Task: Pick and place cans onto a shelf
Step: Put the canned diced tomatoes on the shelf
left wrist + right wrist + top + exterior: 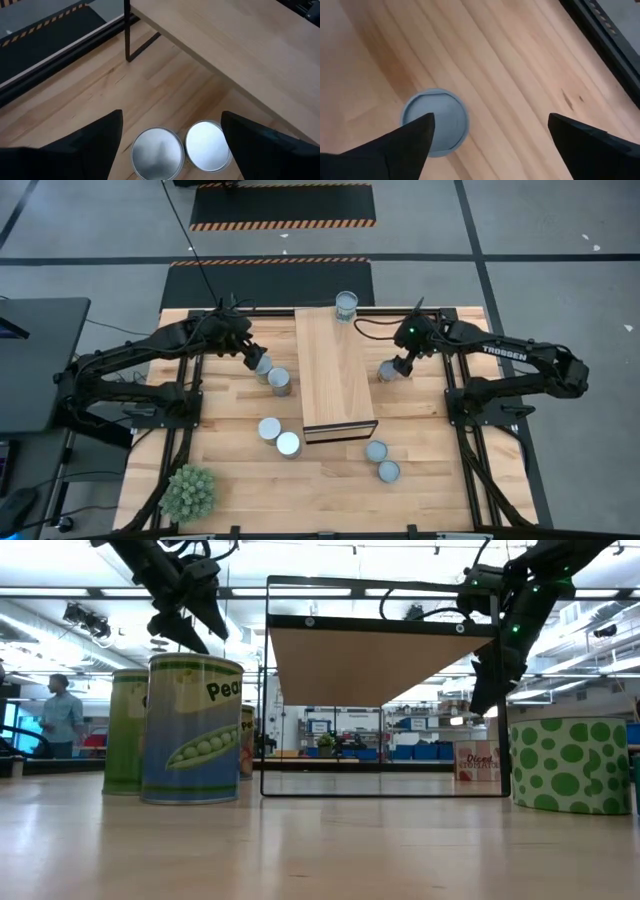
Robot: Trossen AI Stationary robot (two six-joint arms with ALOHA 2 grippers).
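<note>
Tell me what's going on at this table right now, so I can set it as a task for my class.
A two-armed robot is moving cans onto a wooden shelf. One can already stands at the shelf's far end. The left gripper hovers open over a pair of cans left of the shelf; the right gripper hangs open above a single can on its right. Four more cans wait at the table's near side.

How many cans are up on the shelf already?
Just one small silvery metal can stands on the long light-wood shelf. Both pincers are open and empty: the left pincer hovers over two cans, the right pincer over one. Seven cans wait on the table.
</note>
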